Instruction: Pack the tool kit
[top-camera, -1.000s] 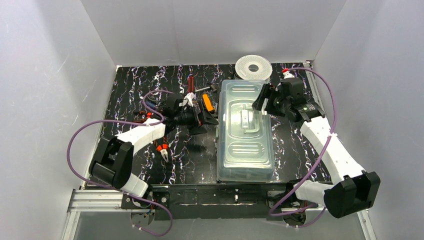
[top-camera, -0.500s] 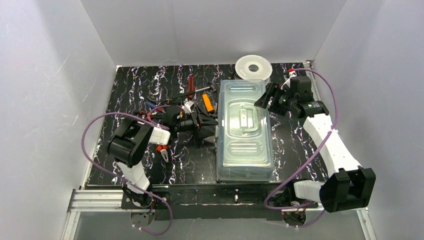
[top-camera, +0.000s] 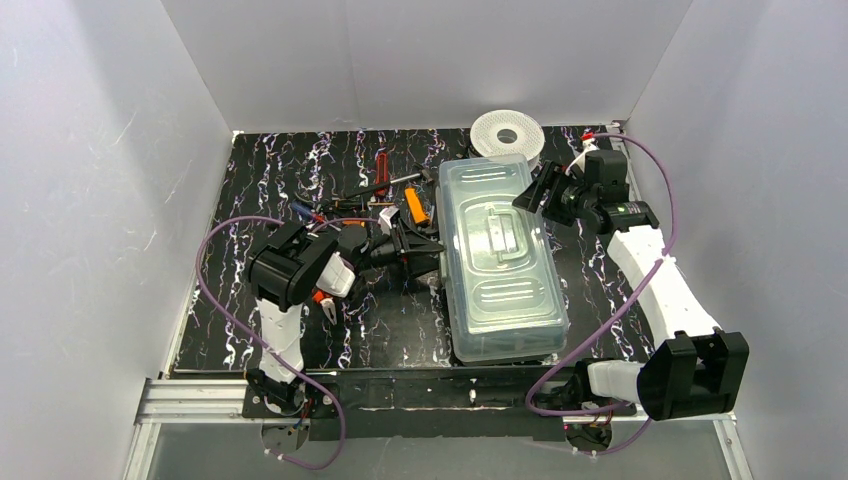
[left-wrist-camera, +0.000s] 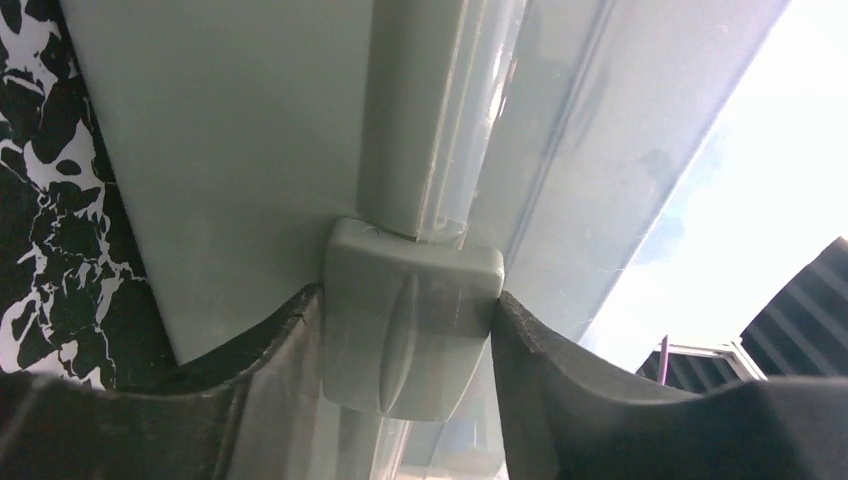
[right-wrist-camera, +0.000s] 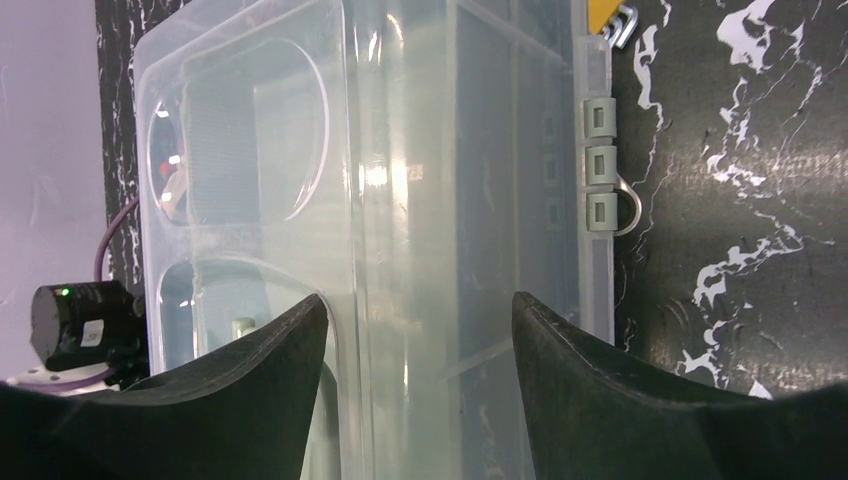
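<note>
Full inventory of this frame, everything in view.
tool box: 1, pale green, table centre
lid: 1, clear, closed on the box
latch: 1, grey-green, box's left side
spool: 1, white, far edge behind the box
loose tools: several, orange, red and black, left of the box; exact count unclear
pliers: 1, orange-red handles, by the left arm
table: 1, black marbled
left gripper: black, clamped on the latch
right gripper: black, open, over the lid's far right part

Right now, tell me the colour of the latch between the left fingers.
Pale grey-green latch; clearest in the left wrist view.
</note>
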